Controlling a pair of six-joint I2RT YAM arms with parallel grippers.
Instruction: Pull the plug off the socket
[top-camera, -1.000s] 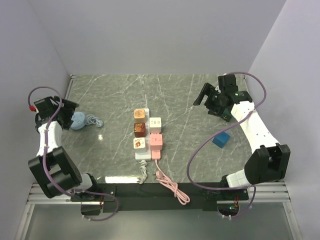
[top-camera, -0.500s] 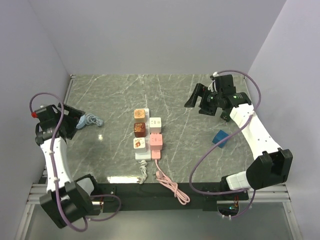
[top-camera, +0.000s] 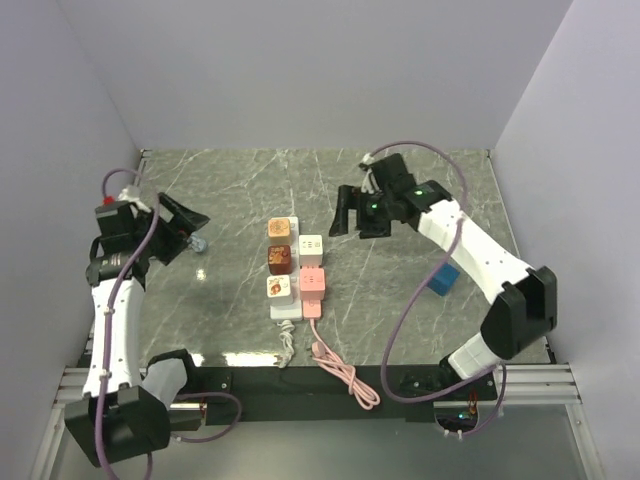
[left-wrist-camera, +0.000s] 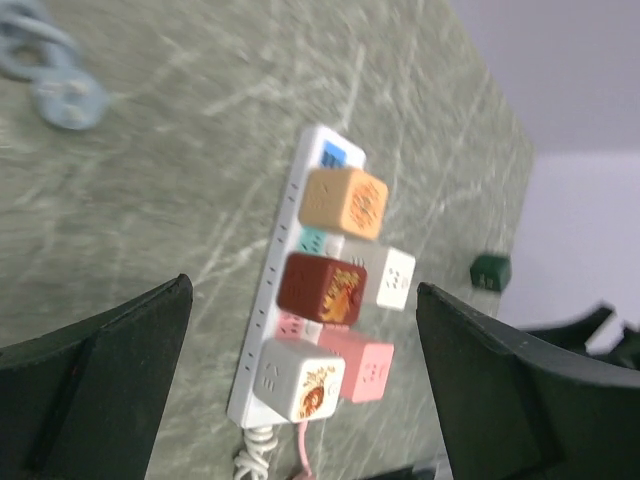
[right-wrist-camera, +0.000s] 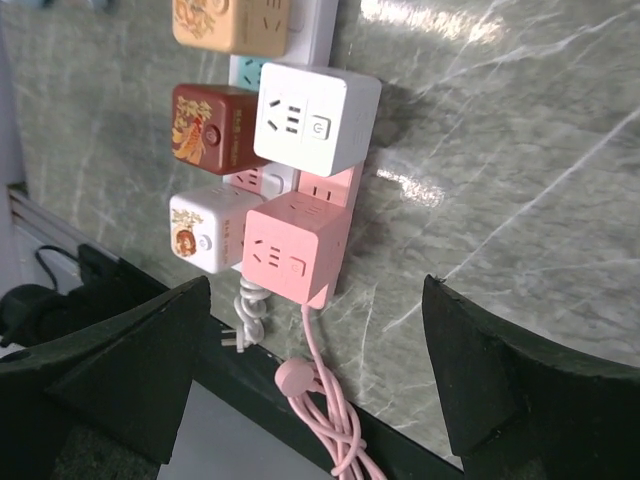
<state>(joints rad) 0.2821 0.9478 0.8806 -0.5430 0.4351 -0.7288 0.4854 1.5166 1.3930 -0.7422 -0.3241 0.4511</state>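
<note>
Right gripper (top-camera: 358, 216), jaws apart and empty right of centre, risks lifting the unheld power strip (top-camera: 286, 310) with the white plug (top-camera: 311, 246).

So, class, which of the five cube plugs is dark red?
The middle cube in the row of three, sitting between the orange cube and the white cube with a picture. No other cube is dark red.

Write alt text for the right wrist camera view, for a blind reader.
Five cube plugs sit clustered on a green marble table: an orange cube, dark red cube and pictured white cube in one row, a plain white cube and pink cube beside them. A pink cable coils below. The right tool's fingers frame the bottom corners, spread wide.
</note>
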